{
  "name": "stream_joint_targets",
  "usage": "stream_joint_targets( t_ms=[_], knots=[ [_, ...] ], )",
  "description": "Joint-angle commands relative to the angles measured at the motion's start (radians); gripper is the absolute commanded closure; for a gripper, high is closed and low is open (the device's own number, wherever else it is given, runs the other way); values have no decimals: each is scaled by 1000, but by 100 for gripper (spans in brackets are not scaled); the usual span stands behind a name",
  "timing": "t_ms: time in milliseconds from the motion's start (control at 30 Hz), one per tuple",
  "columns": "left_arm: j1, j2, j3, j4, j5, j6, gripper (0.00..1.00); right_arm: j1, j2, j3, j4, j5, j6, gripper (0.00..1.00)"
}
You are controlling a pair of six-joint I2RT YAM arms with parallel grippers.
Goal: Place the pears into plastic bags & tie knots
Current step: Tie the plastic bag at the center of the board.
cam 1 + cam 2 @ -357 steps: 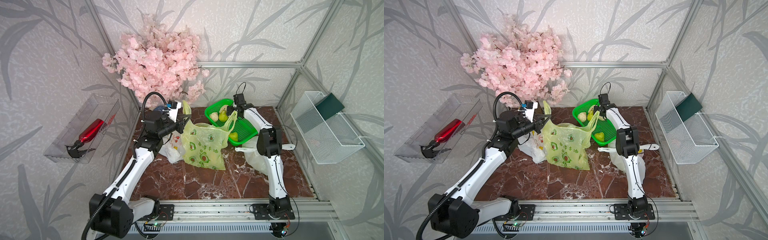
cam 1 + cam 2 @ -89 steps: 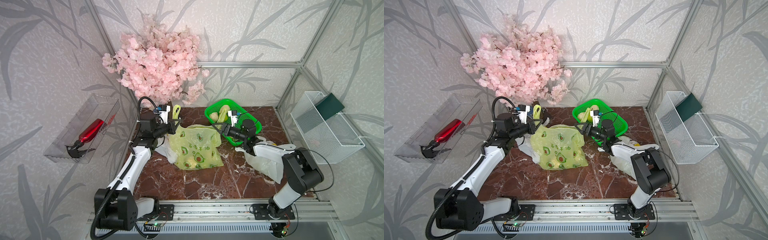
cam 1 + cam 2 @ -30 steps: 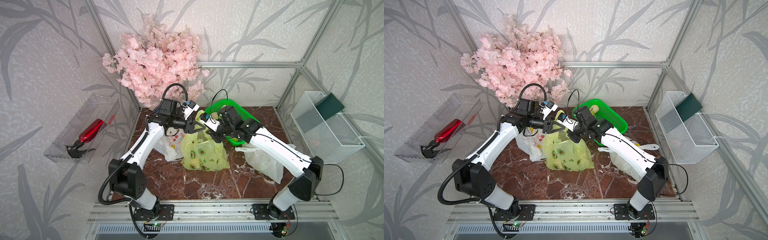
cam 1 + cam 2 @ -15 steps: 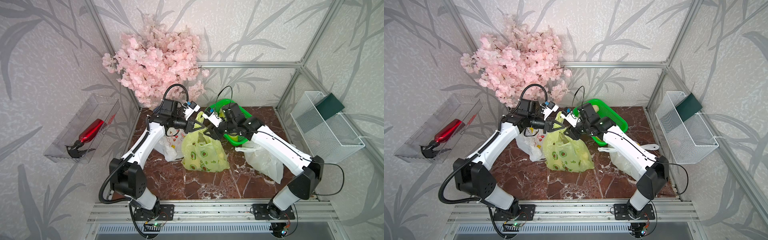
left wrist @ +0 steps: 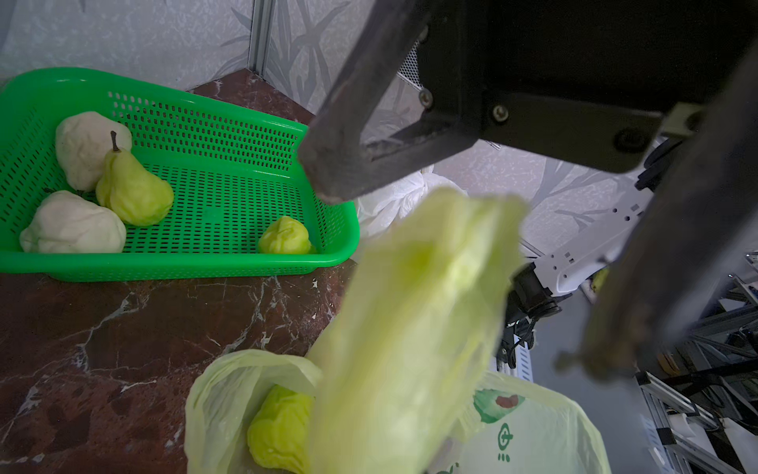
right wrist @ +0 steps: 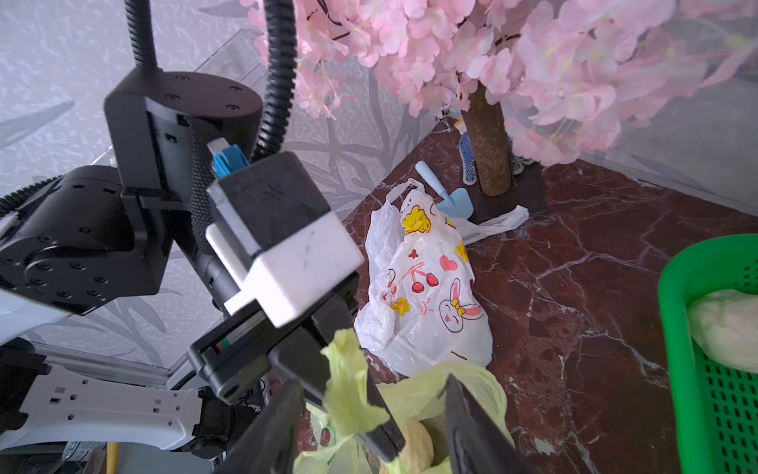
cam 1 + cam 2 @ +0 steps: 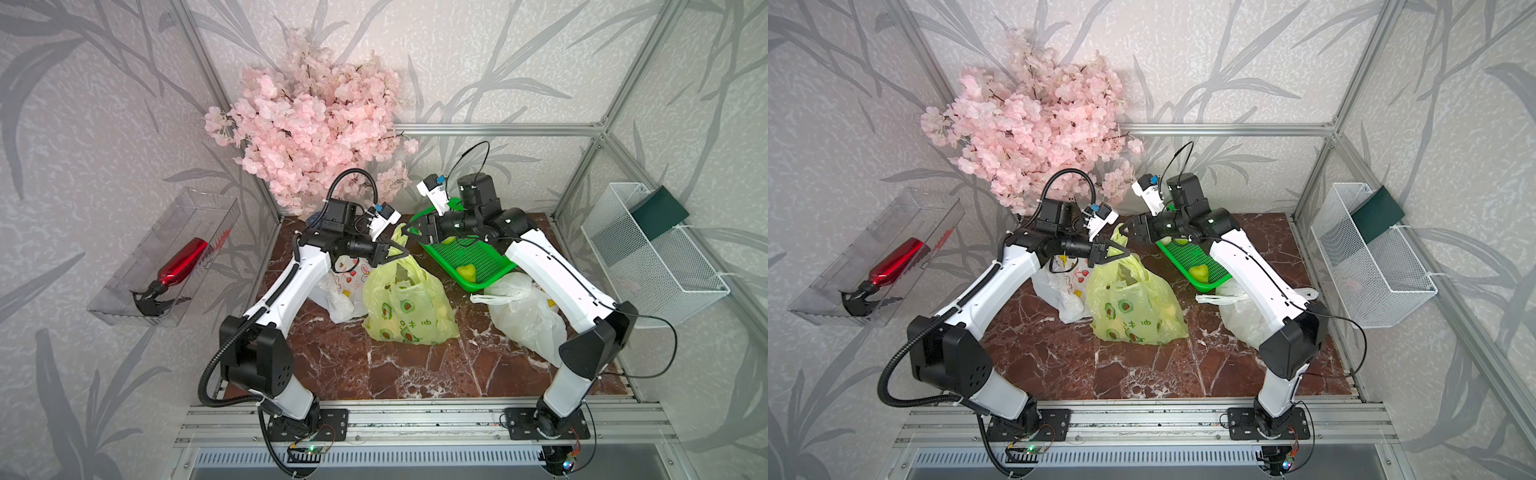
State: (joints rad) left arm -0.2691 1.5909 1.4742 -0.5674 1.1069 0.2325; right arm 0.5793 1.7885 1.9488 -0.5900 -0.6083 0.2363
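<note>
The left pincer [image 7: 397, 250] is pinching a handle [image 6: 348, 381] of the loaded, unknotted yellow-green avocado-print plastic bag [image 7: 409, 309] on the worktop [image 7: 353, 365]. The right pincer [image 7: 414, 235] is hovering spread. Further yellow-green pears [image 5: 131, 188] are lying in the green mesh basket [image 5: 164, 266].

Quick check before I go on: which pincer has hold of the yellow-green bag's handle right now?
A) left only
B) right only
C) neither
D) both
A: the left pincer is shut on the handle of the yellow-green bag, while the right pincer stands open beside it with nothing between its fingers.
</note>
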Motion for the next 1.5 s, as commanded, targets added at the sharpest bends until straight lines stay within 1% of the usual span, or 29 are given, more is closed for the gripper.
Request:
stream_joint_targets(
  t_ms=[0,67,200,300,367,433,567,600,733,767,900,967,1033,1100,1233,1333,1467],
  knots=[
    [-4,0,6,-14,4,42,99,13,30,67,-56,-22,-9,46],
    [-4,0,8,-12,7,39,99,17,49,87,-70,-21,-17,54],
    [-1,-9,16,-30,-2,41,96,11,53,88,-80,5,-41,87],
    [16,-21,11,-67,-7,45,92,-24,-9,-9,27,-27,9,97],
    [27,-34,-10,-55,-7,26,89,-40,-42,-50,63,-41,21,100],
    [31,-41,-23,-41,4,13,87,-49,-65,-74,71,-40,22,100],
    [34,-46,-27,-26,16,-14,87,-59,-76,-111,72,-37,15,100],
    [37,-47,-27,-26,20,-15,87,-59,-109,-121,72,-33,14,100],
    [42,-42,-22,-14,12,-41,100,-60,-149,-164,66,-21,6,100],
    [44,-40,-23,-7,4,-52,100,-58,-161,-178,61,-18,4,100],
    [54,-50,-37,119,-54,-189,100,-20,-234,-294,3,68,-31,100],
    [57,-56,-48,190,-69,-255,100,5,-272,-371,-5,94,-18,100],
    [57,-55,-46,221,-68,-285,100,44,-310,-448,20,92,22,100],
    [56,-54,-46,240,-64,-304,100,92,-325,-491,39,81,60,100],
    [56,-52,-37,247,-64,-312,100,172,-290,-570,94,39,154,100],
    [53,-58,-34,251,-56,-318,100,173,-243,-668,213,-1,218,100],
    [50,-67,-47,228,-30,-308,100,134,-200,-715,391,-47,268,100]
  ],
)
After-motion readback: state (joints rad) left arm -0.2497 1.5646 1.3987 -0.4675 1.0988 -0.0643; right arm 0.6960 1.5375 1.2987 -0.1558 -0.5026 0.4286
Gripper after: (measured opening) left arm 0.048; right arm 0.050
